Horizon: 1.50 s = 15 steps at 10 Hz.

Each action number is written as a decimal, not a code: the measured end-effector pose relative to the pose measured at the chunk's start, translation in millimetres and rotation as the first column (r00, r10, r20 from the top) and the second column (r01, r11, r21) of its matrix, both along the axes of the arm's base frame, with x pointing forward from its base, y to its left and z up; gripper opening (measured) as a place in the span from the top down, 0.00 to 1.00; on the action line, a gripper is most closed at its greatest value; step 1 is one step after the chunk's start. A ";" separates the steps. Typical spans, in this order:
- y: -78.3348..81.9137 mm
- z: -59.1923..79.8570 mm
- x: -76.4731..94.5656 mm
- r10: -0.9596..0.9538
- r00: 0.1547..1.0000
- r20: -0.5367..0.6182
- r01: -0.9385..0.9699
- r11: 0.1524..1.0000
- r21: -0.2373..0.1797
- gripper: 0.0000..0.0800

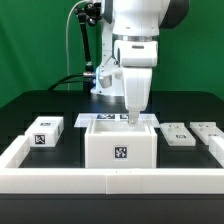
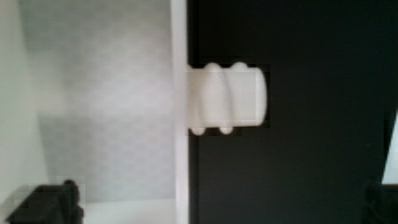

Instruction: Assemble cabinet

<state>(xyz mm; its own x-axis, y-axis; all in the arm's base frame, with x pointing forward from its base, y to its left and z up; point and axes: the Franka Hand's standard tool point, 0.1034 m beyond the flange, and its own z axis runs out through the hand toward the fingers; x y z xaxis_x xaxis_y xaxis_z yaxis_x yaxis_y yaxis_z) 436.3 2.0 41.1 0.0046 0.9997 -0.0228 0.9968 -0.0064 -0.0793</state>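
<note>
The cabinet body (image 1: 120, 146) is a large white box with a marker tag on its front, standing at the middle front of the black table. My gripper (image 1: 130, 117) hangs straight down at the body's upper rim, towards the exterior view's right. In the wrist view the gripper (image 2: 217, 203) is open. One dark finger (image 2: 48, 205) is over the white body (image 2: 98, 110) and the other is at the frame's edge over the black table. A white ribbed knob (image 2: 231, 97) sticks out from the body's side wall. A smaller white block (image 1: 44, 133) with a tag lies to the exterior view's left.
Two flat white tagged pieces (image 1: 178, 135) (image 1: 207, 131) lie to the exterior view's right of the body. A low white rail (image 1: 110, 181) edges the table's front and sides. The marker board (image 1: 103, 88) lies in front of the arm's base.
</note>
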 end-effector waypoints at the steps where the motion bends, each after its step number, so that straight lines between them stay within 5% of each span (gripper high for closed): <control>1: 1.1 -7.6 -2.7 -0.001 1.000 -0.003 0.001 1.000 0.004 0.00; 5: 2.6 -19.0 -8.2 -0.003 1.000 -0.018 0.003 1.000 0.009 0.00; 10: 0.4 -18.9 -7.6 -0.007 1.000 -0.017 0.008 1.000 0.009 0.90; 15: 0.2 -18.0 -5.9 -0.009 1.000 -0.010 0.009 1.000 0.009 0.95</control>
<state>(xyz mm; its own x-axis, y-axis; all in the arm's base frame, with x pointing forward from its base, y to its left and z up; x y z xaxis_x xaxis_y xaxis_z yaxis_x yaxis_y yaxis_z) 430.5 2.2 23.0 0.0130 0.9998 -0.0134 0.9959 -0.0142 -0.0894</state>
